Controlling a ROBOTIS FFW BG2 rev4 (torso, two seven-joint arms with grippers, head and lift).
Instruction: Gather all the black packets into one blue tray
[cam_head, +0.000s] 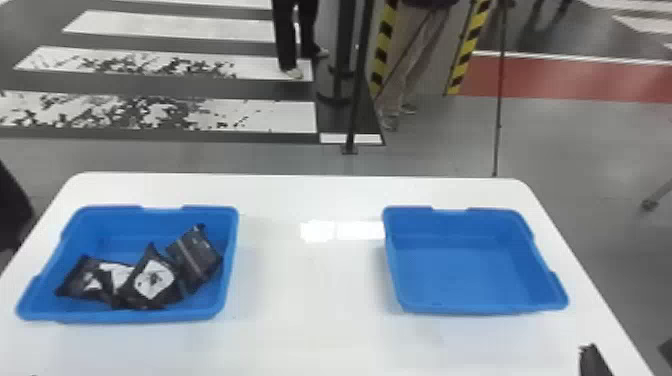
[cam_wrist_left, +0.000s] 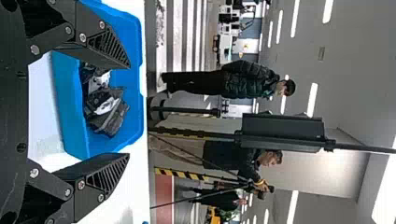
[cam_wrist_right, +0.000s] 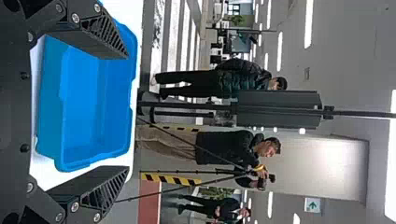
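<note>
Blk/white soft pkts in L blue rect. tray; blk 2-finger L gripper, R gripper wide.

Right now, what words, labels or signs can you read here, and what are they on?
White labels on the black packets: marks too small to read.
Green sign in the room behind: an arrow, no readable words.
Left blue tray, right blue tray: no lettering visible.
</note>
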